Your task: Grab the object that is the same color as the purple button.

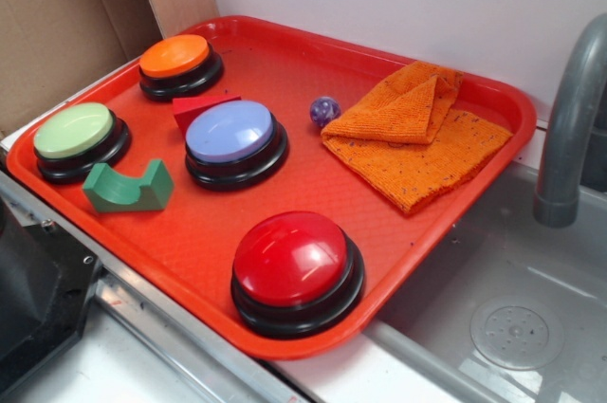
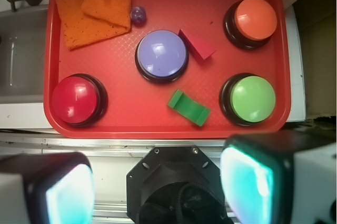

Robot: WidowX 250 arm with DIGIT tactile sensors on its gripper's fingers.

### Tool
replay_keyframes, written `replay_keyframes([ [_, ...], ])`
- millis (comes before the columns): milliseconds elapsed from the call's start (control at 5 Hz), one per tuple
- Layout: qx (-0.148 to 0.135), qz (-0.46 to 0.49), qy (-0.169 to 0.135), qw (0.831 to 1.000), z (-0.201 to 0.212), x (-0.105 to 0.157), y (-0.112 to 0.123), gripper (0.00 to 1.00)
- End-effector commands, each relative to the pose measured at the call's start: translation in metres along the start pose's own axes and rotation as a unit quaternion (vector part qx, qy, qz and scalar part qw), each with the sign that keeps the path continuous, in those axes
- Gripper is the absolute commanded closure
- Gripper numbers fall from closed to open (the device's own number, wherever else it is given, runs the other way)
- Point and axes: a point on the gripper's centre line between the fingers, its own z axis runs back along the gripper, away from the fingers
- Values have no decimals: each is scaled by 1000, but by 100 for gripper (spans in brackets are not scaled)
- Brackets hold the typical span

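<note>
A tiny glossy purple marbled ball [image 1: 324, 110] lies on the red tray [image 1: 285, 52], touching the edge of an orange cloth [image 1: 417, 133]; it also shows in the wrist view [image 2: 138, 16]. The purple button [image 1: 233, 140] with a pale lavender dome and black base stands mid-tray, also in the wrist view [image 2: 161, 55]. My gripper [image 2: 158, 182] is open and empty, high above the tray's near edge, well away from the ball. It does not show in the exterior view.
On the tray stand an orange button [image 1: 178, 65], a green button [image 1: 79, 139] and a red button [image 1: 296, 270], with a red wedge block [image 1: 204, 109] and a green arch block [image 1: 128, 187]. A sink with a grey tap [image 1: 569, 128] lies to the right.
</note>
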Motion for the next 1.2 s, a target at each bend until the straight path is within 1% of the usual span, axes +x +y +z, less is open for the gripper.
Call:
replay_keyframes([
  [0, 0, 0, 0, 1000, 0, 0, 0, 0],
  [200, -22, -5, -9, 1000, -11, 13, 3, 0],
  [400, -34, -16, -8, 999, -32, 32, 2, 0],
  [600, -24, -23, -5, 999, -54, 58, 3, 0],
  [800, -17, -18, -15, 1000, -76, 81, 1, 0],
  [1000, 1, -13, -20, 1000, -106, 107, -6, 0],
])
